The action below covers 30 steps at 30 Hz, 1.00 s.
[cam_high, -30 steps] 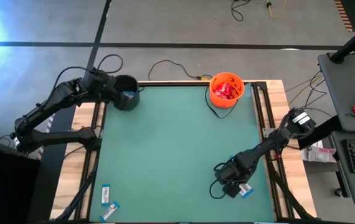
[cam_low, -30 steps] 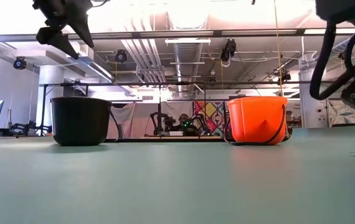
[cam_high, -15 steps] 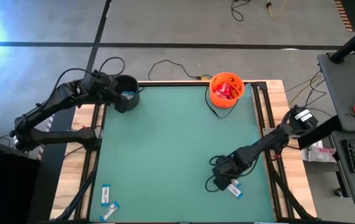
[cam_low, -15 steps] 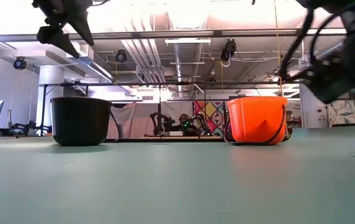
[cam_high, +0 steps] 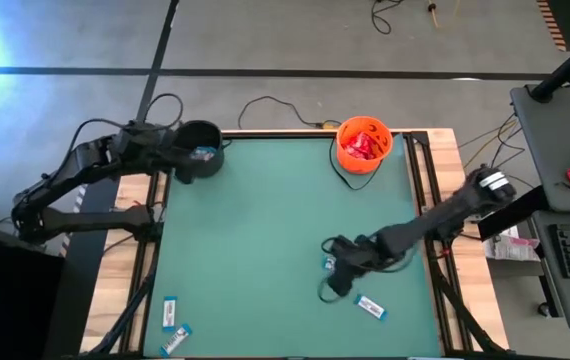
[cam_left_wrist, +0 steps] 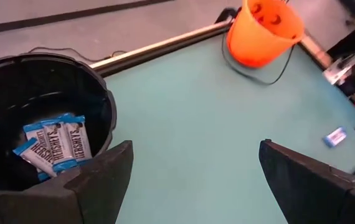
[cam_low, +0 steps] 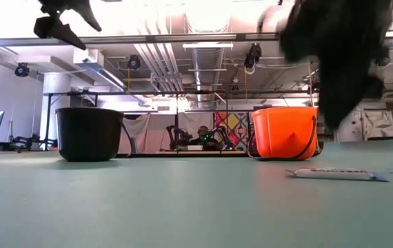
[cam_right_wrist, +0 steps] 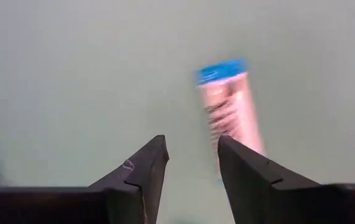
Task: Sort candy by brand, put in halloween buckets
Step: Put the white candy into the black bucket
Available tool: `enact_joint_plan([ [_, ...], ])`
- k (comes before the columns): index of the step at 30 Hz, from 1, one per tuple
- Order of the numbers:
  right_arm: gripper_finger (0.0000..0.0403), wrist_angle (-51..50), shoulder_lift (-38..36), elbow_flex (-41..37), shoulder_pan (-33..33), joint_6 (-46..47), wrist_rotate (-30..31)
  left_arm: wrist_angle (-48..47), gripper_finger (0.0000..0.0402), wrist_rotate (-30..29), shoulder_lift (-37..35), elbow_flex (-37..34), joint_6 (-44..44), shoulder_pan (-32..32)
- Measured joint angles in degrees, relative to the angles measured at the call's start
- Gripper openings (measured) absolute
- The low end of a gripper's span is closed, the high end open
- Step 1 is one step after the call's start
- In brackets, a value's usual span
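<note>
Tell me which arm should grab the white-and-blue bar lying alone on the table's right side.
Right. The right gripper hangs just beside that white-and-blue bar, with the bar in its wrist view. The left gripper is across the table at the black bucket.

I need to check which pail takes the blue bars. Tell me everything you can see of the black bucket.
The black cauldron-shaped plastic bucket stands upright at the table's far left corner, across from the orange plastic bucket. It is round, dark and matte, with a thick rolled rim. Inside lie several white-and-blue wrapped candy bars, resting on its bottom. The left gripper hangs just beside and above its rim, jaws open, not touching it. Its handle is visible at its side.
</note>
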Motion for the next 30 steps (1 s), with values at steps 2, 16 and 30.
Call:
enact_joint_plan([
  [2,0.0138,-4.6,-1.3,1.4,3.0,-2.1,-0.3,-0.1,0.0331,0.0,-1.3,0.0,-0.6,-0.2],
  [16,0.0073,-8.3,2.5,0.4,20.2,-3.0,-1.0,18.3,0.0307,-4.6,0.5,-2.0,9.7,-23.5],
  [30,0.0043,-6.2,5.3,0.1,20.3,-3.3,-3.7,30.3,0.0275,-10.2,10.5,-2.3,16.8,-31.3],
])
